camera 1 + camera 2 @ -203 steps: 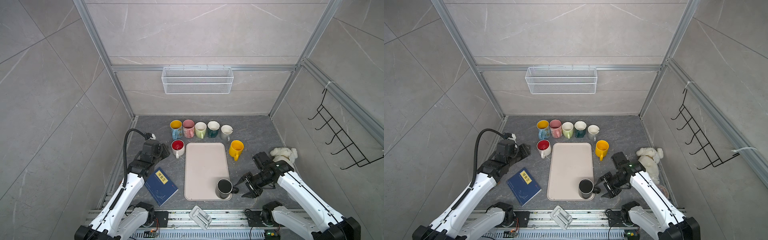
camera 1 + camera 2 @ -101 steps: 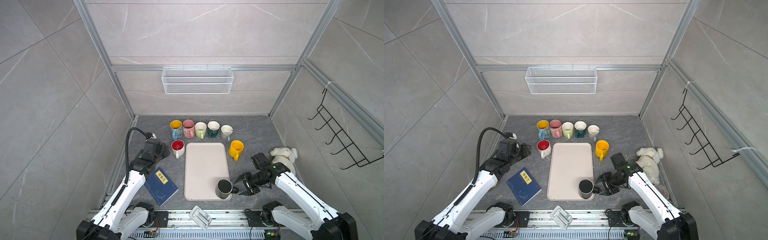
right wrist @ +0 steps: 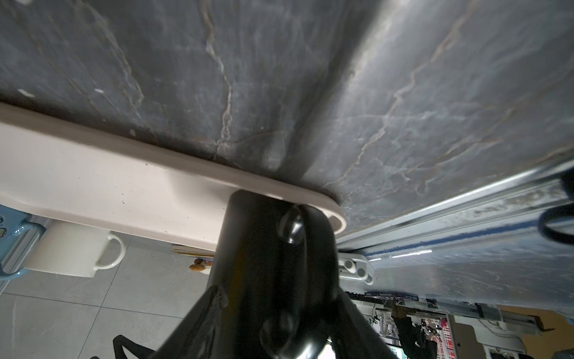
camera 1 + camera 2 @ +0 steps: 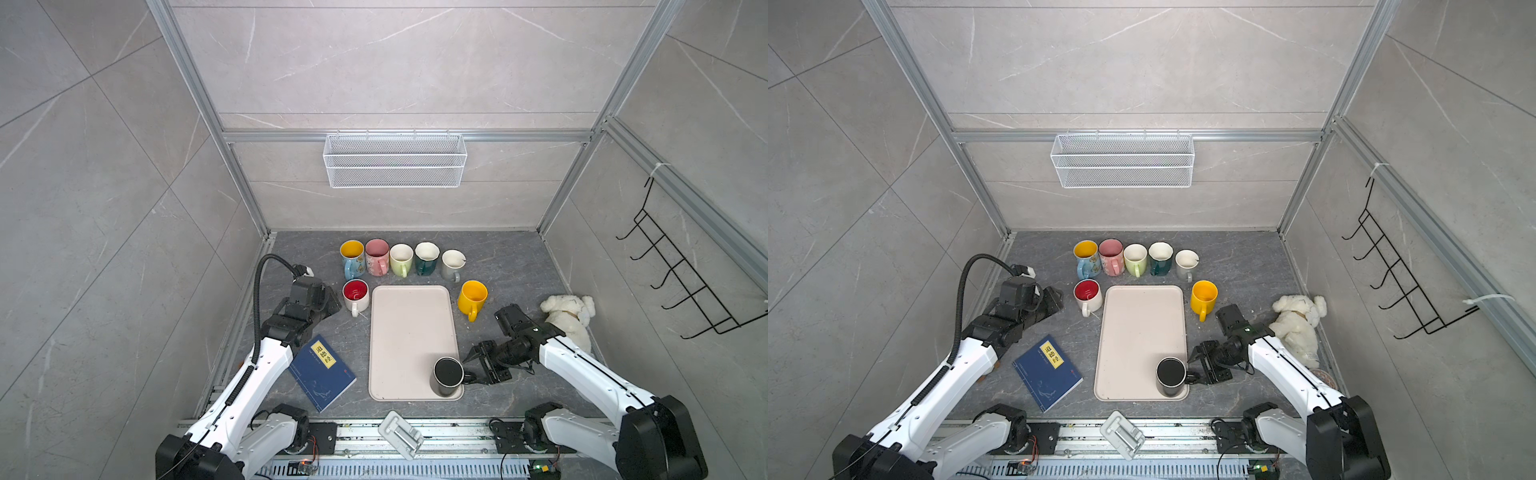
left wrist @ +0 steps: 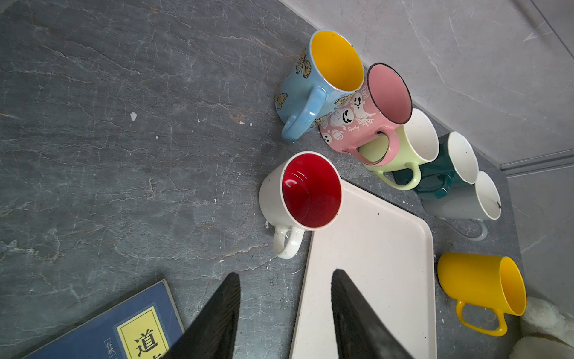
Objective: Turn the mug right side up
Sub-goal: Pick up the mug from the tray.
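Grey tabletop [image 4: 498, 257]: black ceramic mug [image 4: 448, 374], 5 o'clock.
Right gripper [image 4: 473, 368]: half-spread beside mug.
Left gripper [image 5: 285, 275]: spread, empty.
Risk: glancing pinch tips it.

Right gripper [image 4: 471, 370] moved in against black mug [image 4: 448, 371] handle

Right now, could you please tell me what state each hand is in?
Left hand: open, holding nothing.
Right hand: open, beside the black mug at its handle, gripping nothing.
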`<state>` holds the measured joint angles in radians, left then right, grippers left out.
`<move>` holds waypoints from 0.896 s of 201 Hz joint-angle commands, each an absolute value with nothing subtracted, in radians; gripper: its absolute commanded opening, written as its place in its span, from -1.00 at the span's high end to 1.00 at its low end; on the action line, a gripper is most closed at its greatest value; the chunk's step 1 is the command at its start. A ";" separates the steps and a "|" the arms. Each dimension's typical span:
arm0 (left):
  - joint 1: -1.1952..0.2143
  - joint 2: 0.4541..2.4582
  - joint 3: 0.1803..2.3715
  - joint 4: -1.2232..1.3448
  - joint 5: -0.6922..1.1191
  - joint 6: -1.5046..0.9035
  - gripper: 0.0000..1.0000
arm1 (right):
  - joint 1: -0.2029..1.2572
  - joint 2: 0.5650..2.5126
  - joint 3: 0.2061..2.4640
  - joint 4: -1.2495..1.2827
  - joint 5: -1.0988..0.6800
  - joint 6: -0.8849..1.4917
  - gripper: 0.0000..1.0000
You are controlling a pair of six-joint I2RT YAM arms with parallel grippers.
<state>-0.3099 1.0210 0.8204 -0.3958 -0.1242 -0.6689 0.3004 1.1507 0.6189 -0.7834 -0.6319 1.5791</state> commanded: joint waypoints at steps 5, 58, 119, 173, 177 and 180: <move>-0.314 1.020 0.864 -0.368 -0.132 -0.648 -0.02 | 0.298 1.173 0.606 -0.749 -0.623 1.601 -0.11; -0.314 1.021 0.863 -0.370 -0.135 -0.647 -0.02 | 0.303 1.224 0.604 -0.686 -0.648 1.601 0.00; -0.314 1.020 0.860 -0.373 -0.140 -0.649 -0.02 | 0.318 1.291 0.630 -0.642 -0.663 1.586 0.12; -0.314 1.021 0.860 -0.376 -0.147 -0.649 -0.02 | 0.339 1.347 0.657 -0.607 -0.683 1.568 0.46; -0.314 1.021 0.861 -0.375 -0.147 -0.649 -0.02 | 0.338 1.348 0.659 -0.608 -0.684 1.567 0.50; -0.314 1.022 0.861 -0.374 -0.147 -0.649 -0.02 | 0.338 1.348 0.661 -0.608 -0.684 1.565 0.53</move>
